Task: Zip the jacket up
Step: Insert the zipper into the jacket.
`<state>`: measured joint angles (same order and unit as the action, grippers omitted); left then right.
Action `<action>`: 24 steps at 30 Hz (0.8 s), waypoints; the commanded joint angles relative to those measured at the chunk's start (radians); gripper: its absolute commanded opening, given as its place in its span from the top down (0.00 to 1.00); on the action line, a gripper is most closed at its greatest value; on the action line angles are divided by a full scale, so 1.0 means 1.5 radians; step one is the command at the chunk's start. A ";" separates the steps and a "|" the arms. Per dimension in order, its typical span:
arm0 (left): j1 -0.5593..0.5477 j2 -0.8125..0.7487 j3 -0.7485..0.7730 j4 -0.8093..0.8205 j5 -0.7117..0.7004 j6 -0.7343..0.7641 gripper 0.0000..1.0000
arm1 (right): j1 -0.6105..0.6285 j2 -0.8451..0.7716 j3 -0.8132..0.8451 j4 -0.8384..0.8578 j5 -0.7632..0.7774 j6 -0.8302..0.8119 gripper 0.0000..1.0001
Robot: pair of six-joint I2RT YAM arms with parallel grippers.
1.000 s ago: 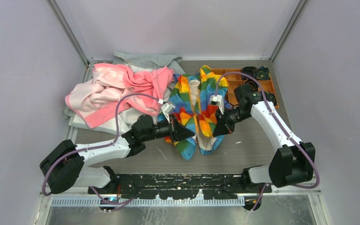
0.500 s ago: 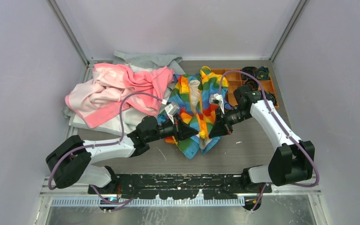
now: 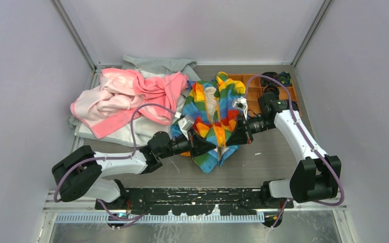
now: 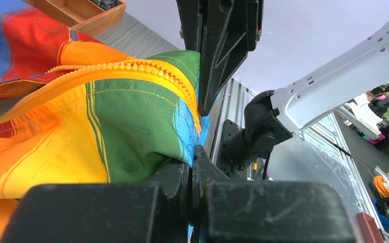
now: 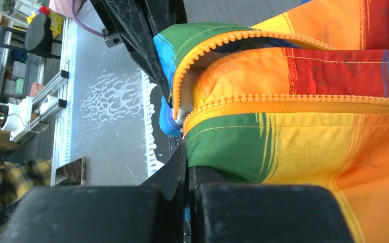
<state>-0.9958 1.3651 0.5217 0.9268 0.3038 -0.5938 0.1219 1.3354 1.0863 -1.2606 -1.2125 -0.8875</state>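
The rainbow-striped jacket (image 3: 222, 117) lies open mid-table, cream lining showing in the opening, its lower end bunched between my two grippers. My left gripper (image 3: 214, 147) is shut on the blue-green hem of one front panel (image 4: 131, 131), just under the orange zipper teeth (image 4: 131, 67). From the other side my right gripper (image 3: 227, 144) is shut on the green hem of the other panel (image 5: 233, 147), below its zipper edge (image 5: 294, 104). The two gripper tips stand almost nose to nose. No zipper slider shows.
A pink garment (image 3: 126, 96) is heaped at the back left on a grey garment (image 3: 157, 65). An orange compartment tray (image 3: 256, 87) holding dark items sits at the back right, behind the right arm.
Both grippers have drawn closer together and a little nearer, each keeping its hold on the hem. The jacket's lower end has bunched up between them.
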 commanded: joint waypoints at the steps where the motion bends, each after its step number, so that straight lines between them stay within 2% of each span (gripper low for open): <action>1: -0.006 0.007 -0.001 0.088 -0.014 0.011 1.00 | 0.001 -0.028 -0.004 0.016 -0.046 0.017 0.99; 24: -0.008 0.070 -0.026 0.238 -0.021 0.037 1.00 | 0.001 -0.035 -0.015 0.018 -0.059 0.017 0.99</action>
<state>-1.0042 1.4631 0.4854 1.1370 0.2874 -0.5743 0.1223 1.3151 1.0615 -1.2377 -1.2510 -0.8619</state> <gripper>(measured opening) 0.010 0.058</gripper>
